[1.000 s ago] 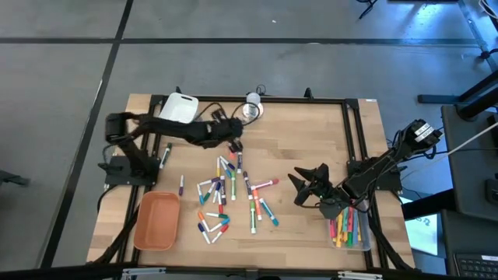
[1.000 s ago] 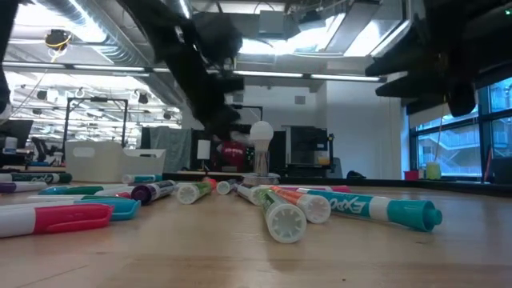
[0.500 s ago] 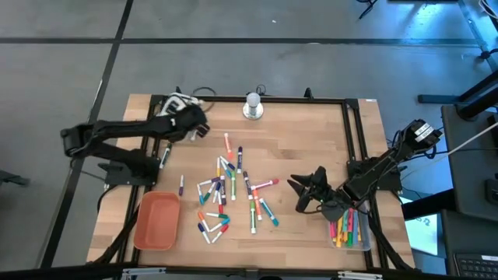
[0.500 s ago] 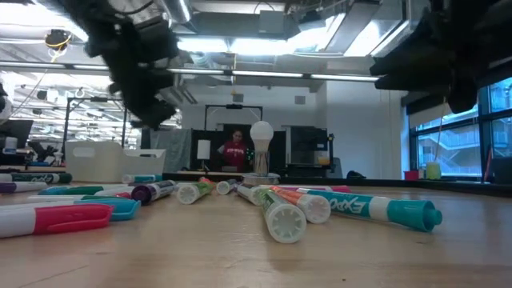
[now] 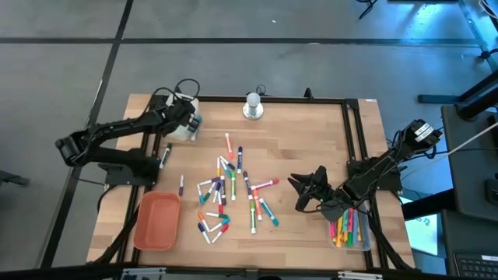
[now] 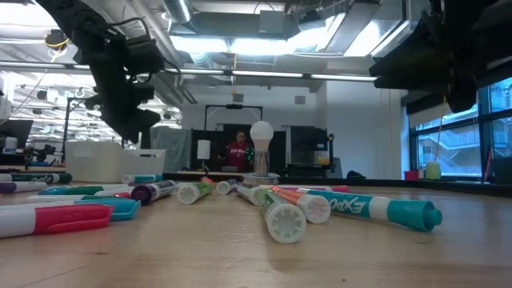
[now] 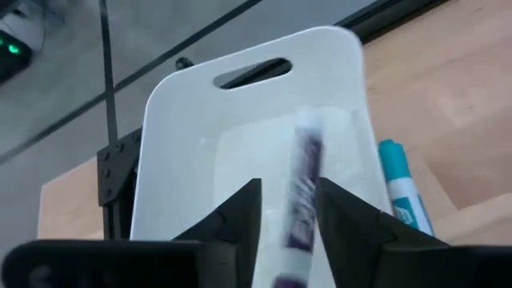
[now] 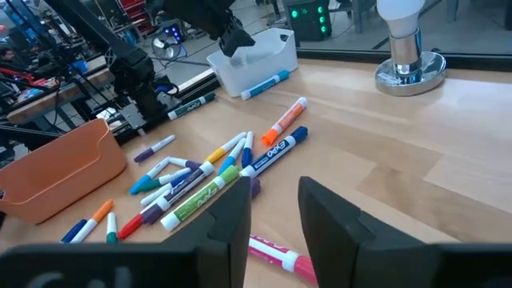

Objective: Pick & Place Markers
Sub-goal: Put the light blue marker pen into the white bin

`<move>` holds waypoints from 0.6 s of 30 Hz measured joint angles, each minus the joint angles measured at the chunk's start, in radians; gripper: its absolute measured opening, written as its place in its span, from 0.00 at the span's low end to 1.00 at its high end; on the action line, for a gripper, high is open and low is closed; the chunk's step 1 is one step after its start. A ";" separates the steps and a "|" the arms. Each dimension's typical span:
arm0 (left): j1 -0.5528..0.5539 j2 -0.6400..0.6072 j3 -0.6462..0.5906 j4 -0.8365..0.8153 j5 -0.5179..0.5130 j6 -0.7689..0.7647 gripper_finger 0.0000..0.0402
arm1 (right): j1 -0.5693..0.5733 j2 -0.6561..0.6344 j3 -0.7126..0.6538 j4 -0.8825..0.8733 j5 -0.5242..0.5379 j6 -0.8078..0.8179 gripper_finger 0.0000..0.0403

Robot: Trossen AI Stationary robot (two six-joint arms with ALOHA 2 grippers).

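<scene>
At the far left corner of the worktop (image 5: 311, 148), the left claw (image 5: 189, 120) hangs over the white tray (image 7: 240, 136). Its fingers (image 7: 240, 216) stand parted, and a purple-and-white marker (image 7: 300, 196) shows blurred between them, above the tray's hollow; I cannot tell whether it touches either finger or is loose. A teal marker (image 7: 398, 188) lies on the wood just beside the tray.

Nearer the front on the left side sits the orange tray (image 5: 156, 221).

The middle of the worktop carries the scattered markers (image 5: 227, 190), white barrels with coloured caps lying at all angles, some touching or crossing. From table height, a green marker (image 6: 376, 210) and a red-capped one (image 6: 56, 218) lie closest to the front edge.

A white lamp on a metal base (image 5: 253, 105) stands at the far edge, near the middle.

To the right, the right claw (image 5: 302, 190) hovers just beside the pile, its fingers (image 8: 228, 212) apart with nothing between them. Behind it, at the right front corner, a clear tray (image 5: 348, 229) holds more markers packed side by side.
</scene>
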 joint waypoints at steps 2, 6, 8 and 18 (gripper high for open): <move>0.017 0.000 0.000 0.000 0.012 0.002 0.33 | 0.000 0.000 0.000 0.000 0.000 -0.001 0.26; 0.023 0.000 0.000 0.021 0.076 0.047 0.38 | 0.000 0.000 0.000 -0.001 0.000 -0.009 0.26; 0.008 0.000 0.000 0.054 0.153 0.066 0.39 | 0.000 0.000 0.000 -0.001 0.000 -0.015 0.26; -0.083 0.025 0.001 0.178 0.212 -0.050 0.36 | -0.001 0.000 0.000 0.001 0.011 -0.022 0.26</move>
